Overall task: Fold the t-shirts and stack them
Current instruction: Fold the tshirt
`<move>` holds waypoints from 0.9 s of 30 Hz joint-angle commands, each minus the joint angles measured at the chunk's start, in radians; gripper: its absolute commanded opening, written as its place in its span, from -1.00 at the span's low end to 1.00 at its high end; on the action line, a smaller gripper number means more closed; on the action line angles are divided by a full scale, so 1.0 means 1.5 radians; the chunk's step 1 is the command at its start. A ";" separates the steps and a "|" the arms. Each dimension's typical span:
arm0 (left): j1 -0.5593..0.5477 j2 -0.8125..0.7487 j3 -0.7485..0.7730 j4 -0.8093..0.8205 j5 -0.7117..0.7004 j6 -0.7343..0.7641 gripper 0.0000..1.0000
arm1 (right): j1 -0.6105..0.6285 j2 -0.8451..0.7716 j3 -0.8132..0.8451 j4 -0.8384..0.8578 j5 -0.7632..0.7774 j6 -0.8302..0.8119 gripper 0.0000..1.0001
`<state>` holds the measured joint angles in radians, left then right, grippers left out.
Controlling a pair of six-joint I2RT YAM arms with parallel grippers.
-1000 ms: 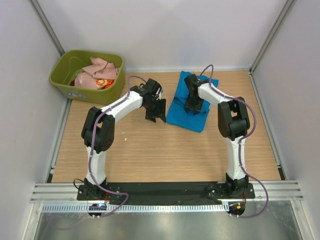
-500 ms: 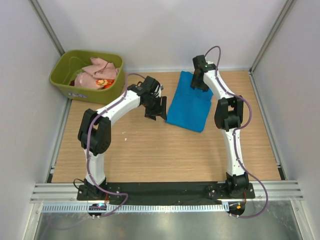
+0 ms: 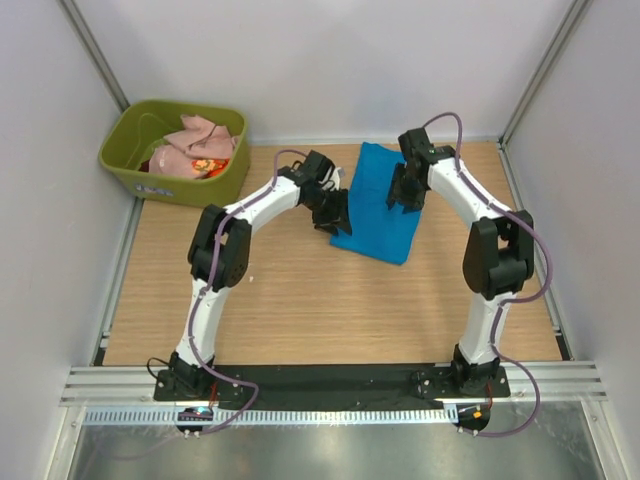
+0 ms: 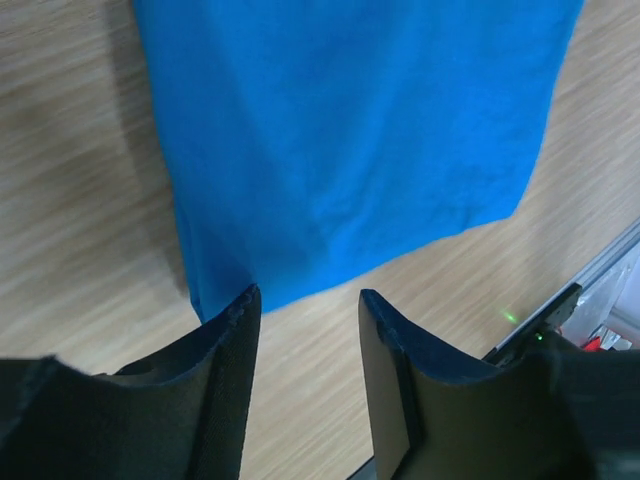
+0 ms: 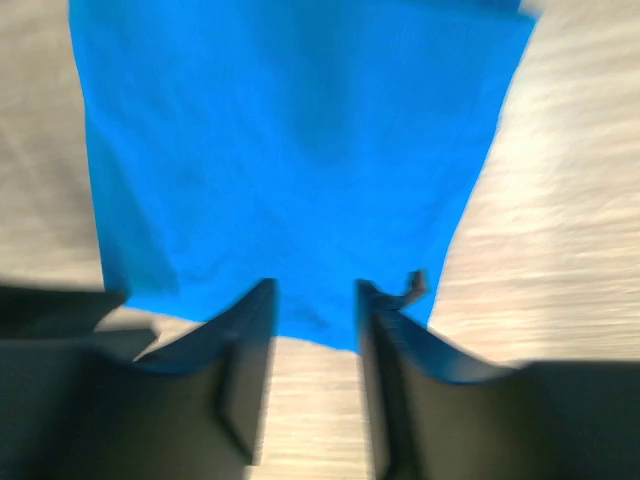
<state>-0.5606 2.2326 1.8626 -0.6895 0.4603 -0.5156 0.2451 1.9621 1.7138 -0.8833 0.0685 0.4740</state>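
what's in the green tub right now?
A crumpled pink shirt lies on top in the tub, with a red-orange patterned one poking out beneath it. Anything lower down is covered by them.

An olive-green plastic tub (image 3: pixel 150 178) is set at the far left corner of the light wood-grain tabletop (image 3: pixel 320 300), close to the left wall. The tabletop is enclosed on three sides by plain white panels (image 3: pixel 330 60), which are joined by grey metal posts (image 3: pixel 95 48). Along the near edge a silver rail (image 3: pixel 560 378) and a white slotted strip (image 3: pixel 330 415) are seen.
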 commanded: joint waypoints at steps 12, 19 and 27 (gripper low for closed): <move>0.014 0.094 0.001 -0.052 -0.004 -0.025 -0.37 | -0.036 -0.069 -0.299 0.162 -0.162 0.042 -0.73; 0.013 0.030 -0.162 -0.028 -0.033 -0.023 -0.47 | -0.062 -0.110 -0.389 0.150 -0.153 0.038 -0.74; -0.021 -0.070 -0.314 -0.009 -0.040 -0.016 -0.50 | -0.031 -0.142 -0.463 0.143 -0.232 0.026 -0.70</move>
<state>-0.5663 2.1338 1.4895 -0.6025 0.5175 -0.5762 0.1684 1.7859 1.0729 -0.6437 -0.2497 0.5274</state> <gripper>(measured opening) 0.249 0.147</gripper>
